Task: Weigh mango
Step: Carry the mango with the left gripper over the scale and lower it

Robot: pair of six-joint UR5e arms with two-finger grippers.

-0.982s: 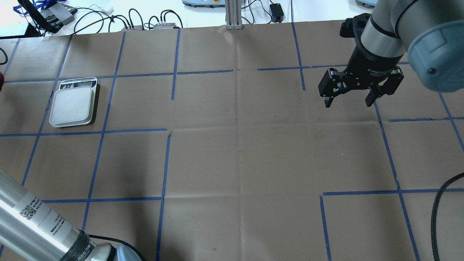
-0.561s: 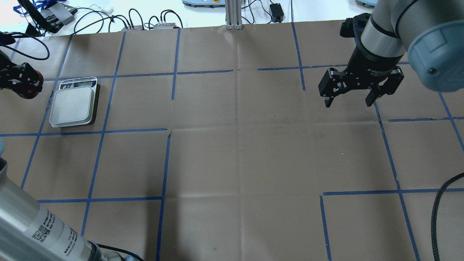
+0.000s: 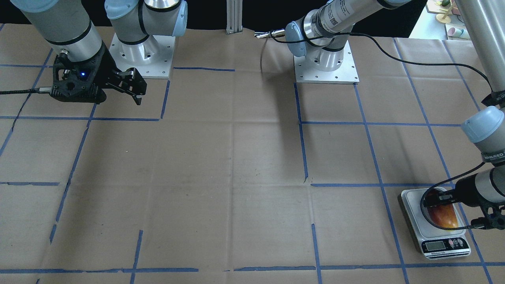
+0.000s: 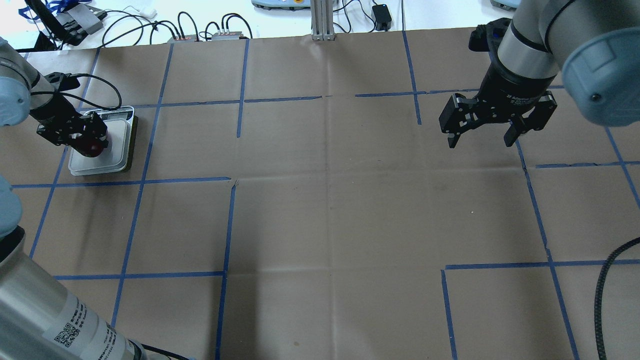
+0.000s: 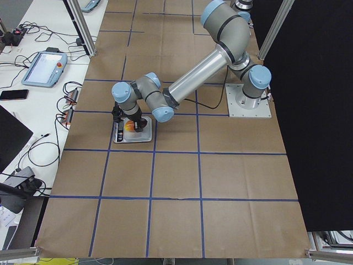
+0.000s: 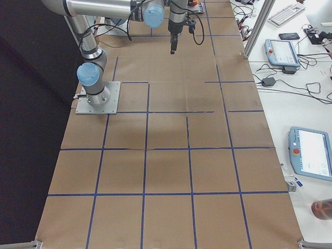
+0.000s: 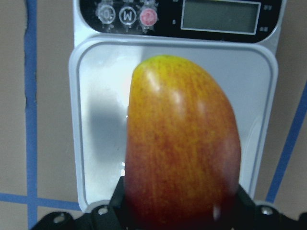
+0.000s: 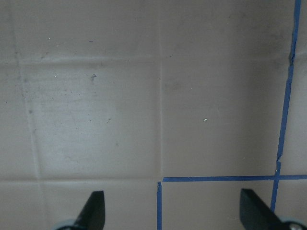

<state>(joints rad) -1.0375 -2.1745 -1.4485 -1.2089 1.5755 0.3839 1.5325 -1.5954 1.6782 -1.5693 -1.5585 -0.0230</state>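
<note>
The mango (image 7: pixel 182 143) is dark red shading to orange-yellow at its far end. My left gripper (image 4: pixel 82 137) is shut on its red end and holds it over the platform of the white scale (image 4: pixel 119 150). I cannot tell whether the fruit touches the platform. The mango (image 3: pixel 444 215) and the scale (image 3: pixel 414 205) also show at the lower right of the front view. The scale's display (image 7: pixel 220 17) lies beyond the mango's tip. My right gripper (image 4: pixel 481 144) is open and empty, above the table far from the scale, and its fingertips (image 8: pixel 93 211) show bare paper between them.
Brown paper with blue tape lines (image 4: pixel 227 225) covers the table. Cables and small boxes (image 4: pixel 200 35) lie along the far edge. A metal post (image 4: pixel 322 20) stands at the far middle. The arm bases (image 3: pixel 325 63) sit at the robot's side.
My left gripper came in from the left edge with the mango and moved right, over the scale's platform. The right arm has not moved.
</note>
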